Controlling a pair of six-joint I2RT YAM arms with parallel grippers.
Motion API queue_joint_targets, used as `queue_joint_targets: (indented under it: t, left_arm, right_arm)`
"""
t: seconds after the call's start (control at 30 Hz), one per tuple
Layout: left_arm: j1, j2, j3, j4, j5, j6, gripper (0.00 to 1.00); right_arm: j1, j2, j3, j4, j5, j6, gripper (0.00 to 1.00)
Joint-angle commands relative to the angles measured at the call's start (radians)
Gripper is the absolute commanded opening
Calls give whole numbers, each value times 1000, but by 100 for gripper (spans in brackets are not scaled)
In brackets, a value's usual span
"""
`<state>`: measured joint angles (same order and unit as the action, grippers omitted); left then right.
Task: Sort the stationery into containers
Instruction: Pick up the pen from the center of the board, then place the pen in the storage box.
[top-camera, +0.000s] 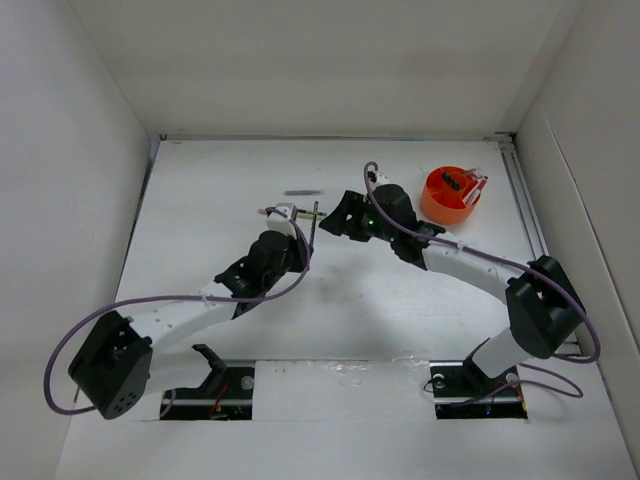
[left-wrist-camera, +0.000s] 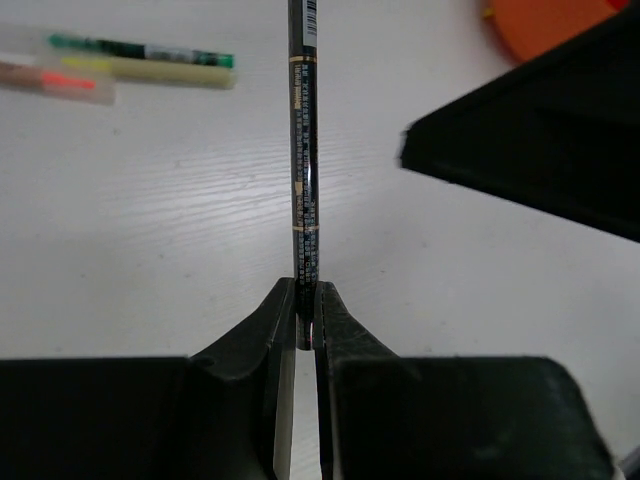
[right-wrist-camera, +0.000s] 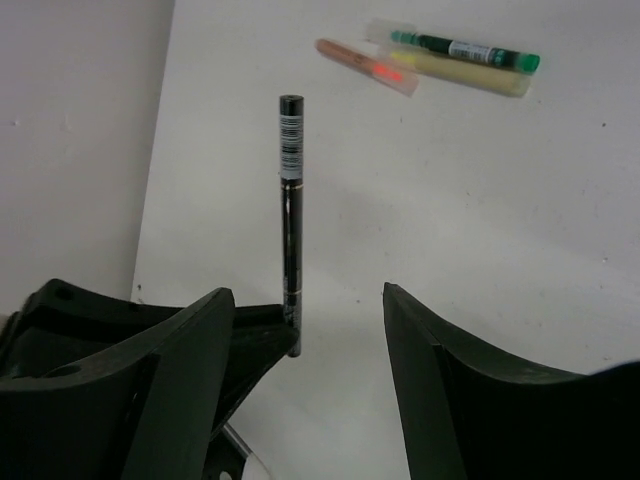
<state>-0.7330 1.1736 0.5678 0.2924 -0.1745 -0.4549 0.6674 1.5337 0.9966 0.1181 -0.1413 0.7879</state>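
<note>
The left hand (left-wrist-camera: 305, 335) is staying shut tight on a black pen (left-wrist-camera: 303, 180), with the two fingers (left-wrist-camera: 265, 350) pressing its lower end from both sides. In the left wrist view the pen is pointing straight away from the hand, above the white table (top-camera: 350, 320). In the right wrist view a white barcode label is showing near its free end.

The right hand (right-wrist-camera: 308, 295) is standing wide apart and is holding nothing. Its two dark fingers (right-wrist-camera: 190, 380) are framing the pen in its own camera, but they are not touching it. From above, this hand is facing the left hand from the right side, and the pen is standing between them, near the middle of the table.

A green-yellow marker (right-wrist-camera: 450, 45) and a pink pen (right-wrist-camera: 365, 62) are lying flat on the table, just beside each other and almost parallel, past the tip of the black pen. A short dark grey stick (top-camera: 300, 191) is lying alone farther back.

The orange organiser (top-camera: 440, 208) is standing upright at the right back part of the table, near the right arm and apart from both hands. Something dark and something pink are sticking out of it, but they are too small to name. One orange edge of it is also appearing in the top right corner of the left wrist view.
</note>
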Motion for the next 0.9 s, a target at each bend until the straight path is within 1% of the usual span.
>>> queue_joint_targets:
  t: [0.0, 0.03, 0.17, 0.3, 0.43, 0.57, 0.6, 0.7, 0.77, 0.8, 0.87]
  left_arm:
    - [0, -74, -25, 109, 150, 64, 0]
    - [0, -86, -35, 110, 202, 73, 0]
    - [0, -127, -59, 110, 292, 93, 0]
    - [0, -149, -78, 97, 332, 113, 0]
    - [0, -149, -88, 97, 362, 113, 0]
    - [0, -158, -97, 99, 371, 113, 0]
    - [0, -158, -97, 99, 371, 113, 0]
    - [0, -149, -97, 99, 371, 113, 0]
    - [0, -149, -97, 99, 380, 113, 0]
    - [0, -149, -97, 99, 380, 113, 0]
    - [0, -149, -97, 88, 380, 113, 0]
  right_arm:
    - [12, 19, 13, 71, -70, -44, 67]
    - [12, 28, 22, 71, -81, -58, 67]
    - [43, 37, 31, 81, -113, -84, 69]
    - [64, 46, 40, 92, -103, -108, 69]
    - [75, 46, 40, 92, -31, -108, 69]
    - [75, 46, 27, 92, 12, -108, 60]
    - [66, 36, 27, 101, 25, -108, 55]
    - [66, 26, 16, 101, 34, -99, 48]
    - [66, 16, 2, 110, 75, -99, 47]
    - [57, 5, -12, 121, 88, -99, 45]
    - [44, 5, -12, 121, 88, -87, 36]
